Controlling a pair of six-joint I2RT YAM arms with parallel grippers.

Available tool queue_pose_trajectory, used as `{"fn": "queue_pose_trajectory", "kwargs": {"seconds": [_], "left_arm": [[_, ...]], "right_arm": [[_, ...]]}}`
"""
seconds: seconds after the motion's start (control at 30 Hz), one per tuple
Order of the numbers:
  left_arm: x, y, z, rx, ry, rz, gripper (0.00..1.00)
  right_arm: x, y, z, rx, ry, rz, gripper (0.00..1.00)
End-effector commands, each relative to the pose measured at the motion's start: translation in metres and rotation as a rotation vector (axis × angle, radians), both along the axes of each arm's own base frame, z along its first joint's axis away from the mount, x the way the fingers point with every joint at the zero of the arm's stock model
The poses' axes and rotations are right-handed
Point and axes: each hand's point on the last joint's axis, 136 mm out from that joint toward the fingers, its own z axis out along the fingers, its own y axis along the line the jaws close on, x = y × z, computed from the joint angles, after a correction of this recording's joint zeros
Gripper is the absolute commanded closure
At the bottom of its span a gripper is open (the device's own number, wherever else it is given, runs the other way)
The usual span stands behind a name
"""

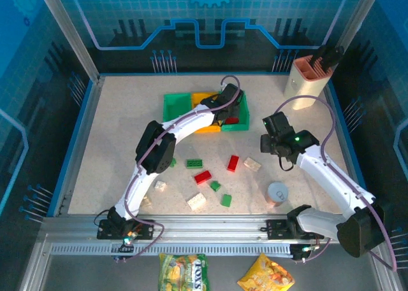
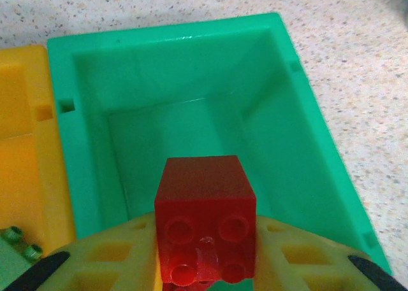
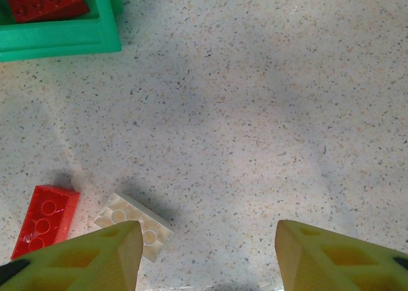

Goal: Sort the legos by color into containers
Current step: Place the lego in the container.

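My left gripper is shut on a red lego and holds it over the right green container. Beside that stand an orange-yellow container and another green one. My right gripper hangs open above bare table, with a cream lego and a red one just to its left. More legos lie loose: green, red, cream.
A beige holder stands at the back right corner. Near my right arm's base there is a round tin can. Two snack bags lie in front of the table edge. The green container's corner shows a red lego.
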Motion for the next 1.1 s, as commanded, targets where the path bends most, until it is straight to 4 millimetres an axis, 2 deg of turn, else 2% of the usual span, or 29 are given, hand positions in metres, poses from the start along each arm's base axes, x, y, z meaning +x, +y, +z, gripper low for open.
{"fn": "queue_pose_trajectory", "kwargs": {"seconds": [0.0, 0.2, 0.37, 0.63, 0.83, 1.07], "left_arm": [[0.010, -0.008, 0.006, 0.006, -0.045, 0.004, 0.64], [0.010, -0.012, 0.000, 0.007, -0.039, -0.002, 0.59], [0.009, -0.016, 0.008, 0.002, -0.049, -0.012, 0.53], [0.002, -0.022, 0.027, -0.016, -0.062, -0.041, 0.53], [-0.013, -0.027, 0.041, -0.033, -0.040, -0.094, 0.53], [-0.043, -0.018, 0.041, -0.030, 0.046, -0.143, 0.53]], "right_arm": [[-0.003, -0.010, 0.004, -0.020, -0.004, -0.015, 0.42], [-0.006, -0.013, 0.005, -0.019, -0.005, -0.017, 0.42], [-0.006, -0.014, 0.008, -0.015, -0.012, -0.016, 0.42], [-0.007, -0.013, 0.008, -0.006, -0.013, -0.011, 0.42], [-0.007, -0.008, 0.004, 0.016, 0.004, -0.003, 0.42], [-0.009, -0.001, -0.004, 0.046, 0.036, 0.012, 0.42]]}}
